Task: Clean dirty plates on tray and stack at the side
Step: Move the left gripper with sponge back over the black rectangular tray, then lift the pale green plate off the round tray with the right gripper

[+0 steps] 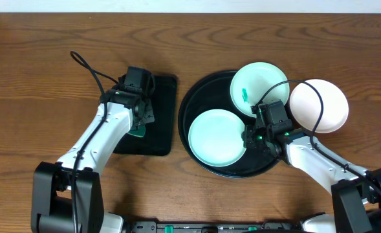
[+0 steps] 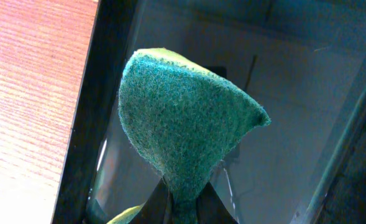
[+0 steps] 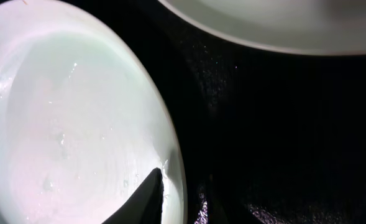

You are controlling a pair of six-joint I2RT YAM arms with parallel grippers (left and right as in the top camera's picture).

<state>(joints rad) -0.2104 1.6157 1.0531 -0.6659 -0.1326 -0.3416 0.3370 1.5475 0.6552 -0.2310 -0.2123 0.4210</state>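
Sponge: a green scouring sponge with a yellow back [image 2: 183, 118] fills the left wrist view, bent into a cone with its narrow end pinched at the bottom.
Left gripper: the left gripper [image 2: 184, 206] is clamped on the sponge's narrow end and holds it over the small rectangular black tray [image 2: 294, 124].
Right gripper: the right gripper [image 3: 183, 202] sits at the right rim of the nearer mint plate. One dark finger [image 3: 146, 196] lies over the plate's inside, just by the rim. The other finger is lost against the black tray, so I cannot tell whether the jaws pinch the rim or stand apart.
Nearer mint plate: a pale mint round shallow plate [image 1: 216, 136] lies flat in the part of the tray closest to the robot.
Farther mint plate: a second pale mint round plate [image 1: 262, 81] lies in the tray's far right part, just beside the first, with a small teal smear [image 1: 244, 95] on its left inner wall.
White plate: a white round plate [image 1: 319, 107] rests on the brown wooden table [image 1: 41, 77], outside the tray at its right rim.
Tray: the large round glossy black tray with a raised rim [image 1: 196, 97] stands right of the rectangular one, apart from it.
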